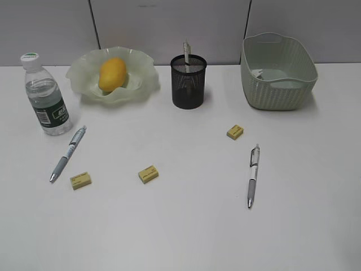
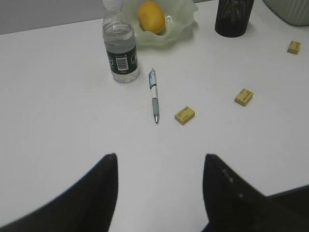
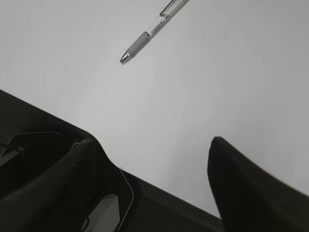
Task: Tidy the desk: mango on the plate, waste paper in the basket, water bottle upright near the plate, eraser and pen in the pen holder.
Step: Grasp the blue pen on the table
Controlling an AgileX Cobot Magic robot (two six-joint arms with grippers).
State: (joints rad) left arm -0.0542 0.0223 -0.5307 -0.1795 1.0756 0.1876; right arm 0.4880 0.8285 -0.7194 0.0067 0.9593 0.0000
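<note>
The mango (image 1: 112, 73) lies on the ruffled green plate (image 1: 144, 70). Left of the plate the water bottle (image 1: 46, 96) stands upright. A pen top sticks out of the black mesh pen holder (image 1: 188, 82). Two more pens (image 1: 68, 153) (image 1: 253, 175) and three yellow erasers (image 1: 80, 180) (image 1: 148, 174) (image 1: 235, 132) lie on the desk (image 1: 186, 226). The basket (image 1: 277, 70) stands at the back right; the waste paper is hidden. My left gripper (image 2: 159, 157) hovers open short of a pen (image 2: 154, 95). My right gripper (image 3: 152, 142) is open over the desk's front edge, a pen (image 3: 149, 33) ahead of it.
Neither arm shows in the exterior view. The left wrist view also takes in the bottle (image 2: 120, 48), an eraser (image 2: 184, 115) beside the pen, and the pen holder (image 2: 234, 17). Dark equipment (image 3: 58, 193) lies below the desk edge.
</note>
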